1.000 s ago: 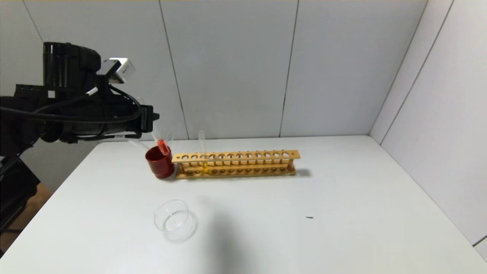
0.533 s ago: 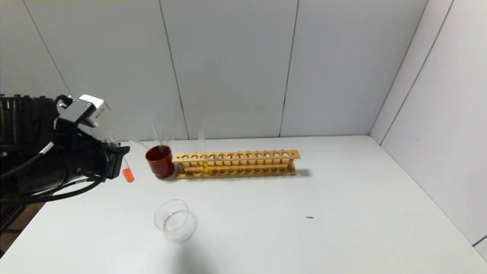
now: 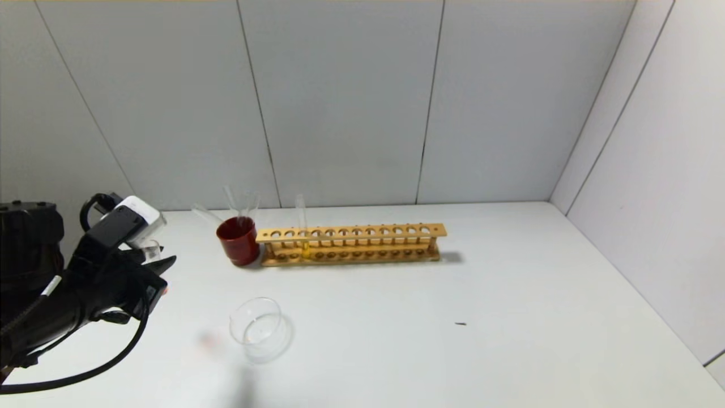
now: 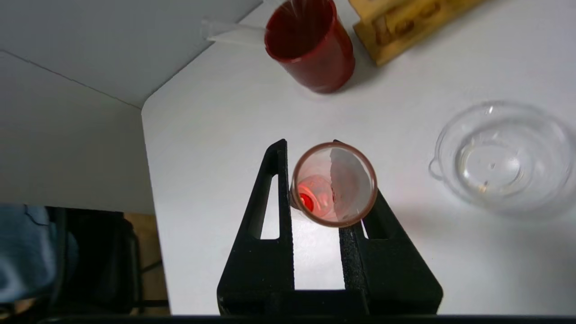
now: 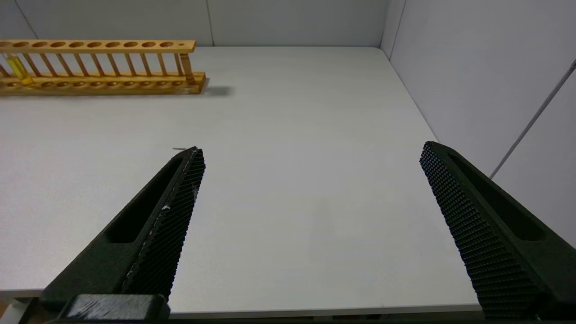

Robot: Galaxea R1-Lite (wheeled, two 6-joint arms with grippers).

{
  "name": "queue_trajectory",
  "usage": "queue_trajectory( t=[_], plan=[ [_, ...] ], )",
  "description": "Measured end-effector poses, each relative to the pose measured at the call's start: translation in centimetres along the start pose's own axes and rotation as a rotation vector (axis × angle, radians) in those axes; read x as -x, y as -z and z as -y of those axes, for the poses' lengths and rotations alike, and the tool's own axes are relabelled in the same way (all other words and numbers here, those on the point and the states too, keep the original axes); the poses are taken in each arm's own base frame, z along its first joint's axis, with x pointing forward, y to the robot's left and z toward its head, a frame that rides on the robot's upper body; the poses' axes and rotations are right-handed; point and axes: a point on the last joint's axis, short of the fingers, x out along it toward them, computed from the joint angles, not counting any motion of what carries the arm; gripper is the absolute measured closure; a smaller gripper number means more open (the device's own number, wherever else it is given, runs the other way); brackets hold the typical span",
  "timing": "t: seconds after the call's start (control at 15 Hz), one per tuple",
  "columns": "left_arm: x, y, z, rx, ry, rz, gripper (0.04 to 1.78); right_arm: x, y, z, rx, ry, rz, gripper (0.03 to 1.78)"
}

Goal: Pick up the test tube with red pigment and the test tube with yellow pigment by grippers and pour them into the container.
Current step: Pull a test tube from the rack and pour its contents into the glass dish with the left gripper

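Observation:
My left gripper [image 3: 156, 275] is shut on the test tube with red pigment [image 3: 150, 250] and holds it upright above the table, left of the container [image 3: 249, 317], a clear glass dish. In the left wrist view I look down the tube's open mouth [image 4: 355, 180] to red liquid at its bottom, clamped between the black fingers [image 4: 281, 193]; the dish [image 4: 438, 153] lies apart to one side. The test tube with yellow pigment [image 3: 302, 226] stands in the wooden rack [image 3: 368, 232]; it also shows in the right wrist view [image 5: 18, 68]. My right gripper [image 5: 310, 153] is open and empty over the table's near right part.
A dark red cup [image 3: 238, 243] with colourless tubes [image 3: 242, 201] stands against the rack's left end, behind the dish; it also shows in the left wrist view [image 4: 310, 45]. A small dark speck [image 3: 460, 323] lies on the table. Walls close the back and right.
My left gripper has carried the red tube from above the red cup down, leftward and toward me, to beside the dish. The right gripper has stayed still.

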Motion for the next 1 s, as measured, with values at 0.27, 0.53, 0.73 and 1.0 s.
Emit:
queue_trajectory(
  t=[0.27, 0.53, 0.73, 1.0],
  plan=[
    [0.37, 0.38, 0.47, -0.189, 0.082, 0.047, 1.49, 0.0, 0.0, 0.0, 0.0, -0.001, 0.0, 0.06],
    [0.45, 0.24, 0.67, -0.31, 0.161, 0.124, 1.49, 0.0, 0.0, 0.0, 0.0, 0.0, 0.0, 0.06],
    [0.14, 0.32, 0.62, -0.42, 0.158, 0.125, 1.49, 0.0, 0.0, 0.0, 0.0, -0.001, 0.0, 0.06],
    [-0.33, 0.6, 0.69, -0.599, 0.162, 0.126, 1.49, 0.0, 0.0, 0.0, 0.0, -0.001, 0.0, 0.06]
  ],
)
